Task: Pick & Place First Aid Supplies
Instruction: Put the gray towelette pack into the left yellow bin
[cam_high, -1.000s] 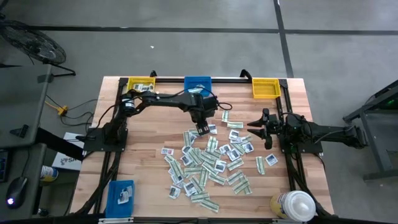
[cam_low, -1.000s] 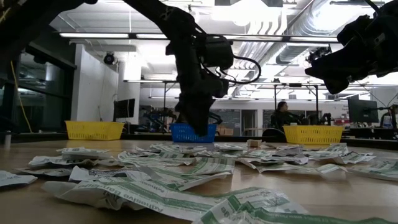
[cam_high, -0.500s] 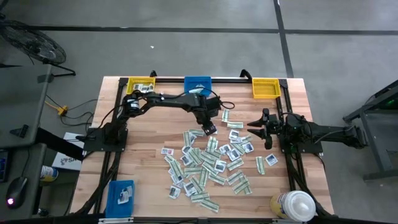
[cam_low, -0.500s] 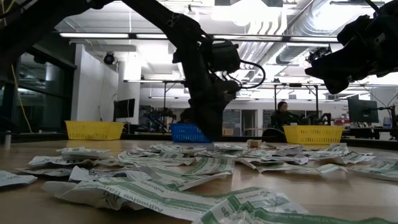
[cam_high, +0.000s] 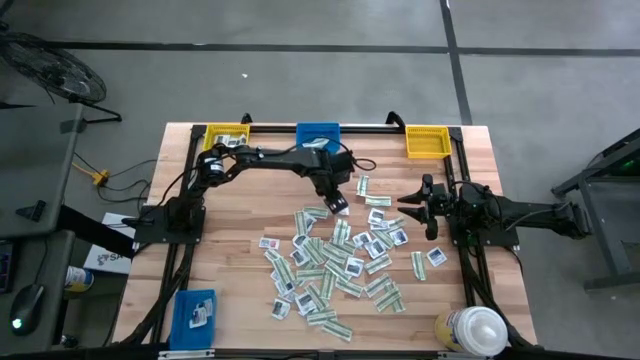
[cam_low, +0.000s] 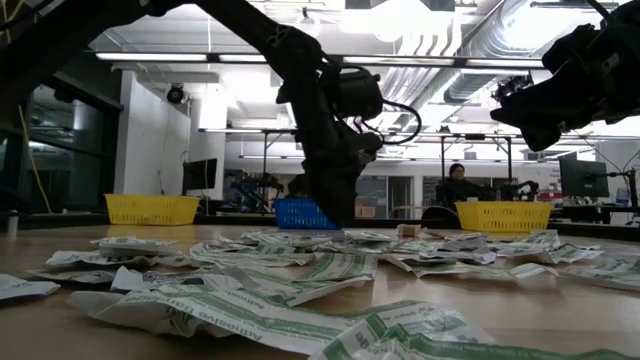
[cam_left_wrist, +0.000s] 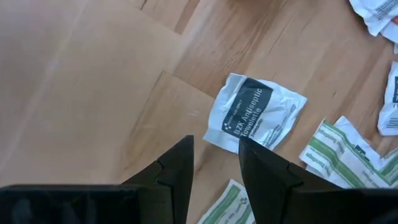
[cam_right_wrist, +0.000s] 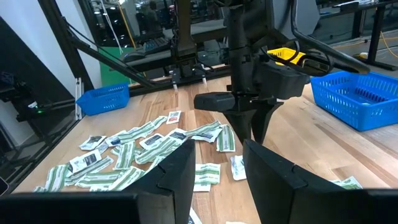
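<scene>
Bare wood lies open across the table (cam_high: 230, 215) from 9 to 11 o'clock of the packet heap (cam_high: 335, 255). The left gripper (cam_high: 336, 203) hangs over the heap's 12 o'clock edge, an antiseptic towelette packet (cam_left_wrist: 256, 119) just past its parted fingers. At 12 o'clock the blue bin (cam_high: 318, 133) and yellow bins (cam_high: 427, 141) line the far edge. At 3 o'clock the right gripper (cam_high: 408, 207), fingers apart, blocks that side; a white-capped bottle (cam_high: 472, 330) stands at 5 o'clock.

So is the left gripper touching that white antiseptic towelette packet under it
Cannot tell. In the left wrist view the left gripper stands open, one finger overlapping the packet edge, but nothing shows whether it touches or hovers above.
</scene>
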